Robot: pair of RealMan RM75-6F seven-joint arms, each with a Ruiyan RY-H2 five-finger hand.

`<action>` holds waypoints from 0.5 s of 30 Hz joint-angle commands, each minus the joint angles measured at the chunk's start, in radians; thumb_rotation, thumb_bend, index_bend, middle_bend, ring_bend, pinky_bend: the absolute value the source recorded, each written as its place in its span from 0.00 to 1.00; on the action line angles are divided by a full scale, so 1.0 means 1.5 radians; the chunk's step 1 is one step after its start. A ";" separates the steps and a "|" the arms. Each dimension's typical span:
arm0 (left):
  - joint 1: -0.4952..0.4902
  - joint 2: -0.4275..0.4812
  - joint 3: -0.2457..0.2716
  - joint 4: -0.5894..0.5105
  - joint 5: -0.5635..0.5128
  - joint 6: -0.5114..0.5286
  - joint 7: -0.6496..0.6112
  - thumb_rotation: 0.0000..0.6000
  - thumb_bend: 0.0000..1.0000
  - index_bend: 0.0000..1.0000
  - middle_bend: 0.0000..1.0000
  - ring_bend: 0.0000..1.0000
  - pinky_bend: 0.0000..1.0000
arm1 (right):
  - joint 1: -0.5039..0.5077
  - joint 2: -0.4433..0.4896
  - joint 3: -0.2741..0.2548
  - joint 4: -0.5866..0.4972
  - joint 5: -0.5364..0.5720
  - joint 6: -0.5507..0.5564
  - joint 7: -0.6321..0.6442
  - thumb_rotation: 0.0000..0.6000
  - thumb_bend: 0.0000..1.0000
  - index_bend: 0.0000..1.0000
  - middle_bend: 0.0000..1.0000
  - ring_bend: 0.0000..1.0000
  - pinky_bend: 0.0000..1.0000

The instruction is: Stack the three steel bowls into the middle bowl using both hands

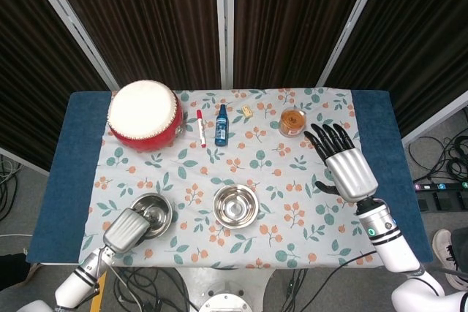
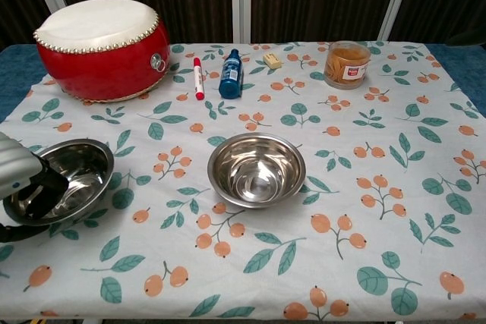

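Half-hidden left hand fingers gripping left bowl; right hand fingers spread, empty.

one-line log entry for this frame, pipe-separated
left hand: grips rim of left bowl, bowl tilted | right hand: open, above table, holds nothing | middle bowl: empty | stacked: none yet
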 commanded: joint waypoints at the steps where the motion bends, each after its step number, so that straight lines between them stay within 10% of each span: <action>1: -0.005 0.002 -0.003 -0.007 0.005 0.005 0.001 1.00 0.31 0.74 0.75 0.65 0.74 | -0.001 0.002 0.001 -0.001 -0.001 0.003 0.001 1.00 0.00 0.00 0.02 0.00 0.00; 15: -0.158 -0.036 -0.107 -0.124 0.007 -0.122 0.081 1.00 0.32 0.75 0.76 0.66 0.74 | -0.029 0.023 0.044 -0.041 -0.008 0.096 0.008 1.00 0.00 0.00 0.03 0.00 0.00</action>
